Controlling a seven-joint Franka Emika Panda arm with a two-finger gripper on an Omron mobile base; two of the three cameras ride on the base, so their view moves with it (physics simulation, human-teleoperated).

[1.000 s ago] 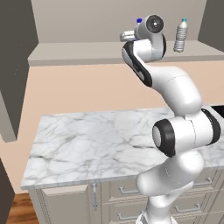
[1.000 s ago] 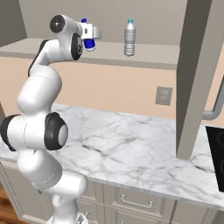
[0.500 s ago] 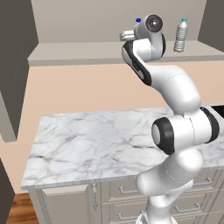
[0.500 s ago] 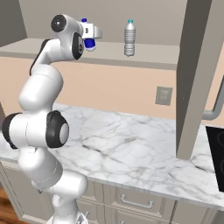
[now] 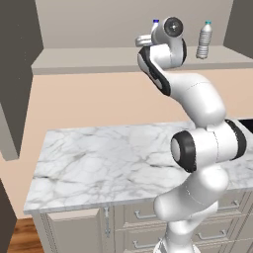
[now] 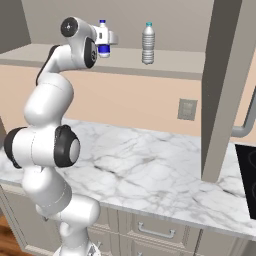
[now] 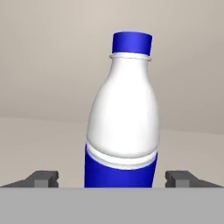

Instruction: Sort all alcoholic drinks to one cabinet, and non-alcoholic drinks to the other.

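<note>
I see white bottle with blue label and cap (image 7: pixel 122 127) upright on open cabinet shelf (image 6: pixel 170 62), near its middle. My gripper (image 7: pixel 111 178) spread wide around it, fingertips (image 7: pixel 43 178) clear of bottle on both sides. Clear bottle with teal cap (image 6: pixel 148 44) upright further right on same shelf, well apart. Marble counter (image 5: pixel 113 158) below.

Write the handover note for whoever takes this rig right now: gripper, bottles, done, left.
Gripper: open, fingers standing apart on either side of the white bottle with blue label, no grip on it.
That bottle stands upright on the cabinet shelf; the clear bottle stands upright further along the same shelf.
Done: both non-alcoholic bottles are on this shelf.
Left: back the hand away; green glass bottles are not in sight here, so check them.
</note>
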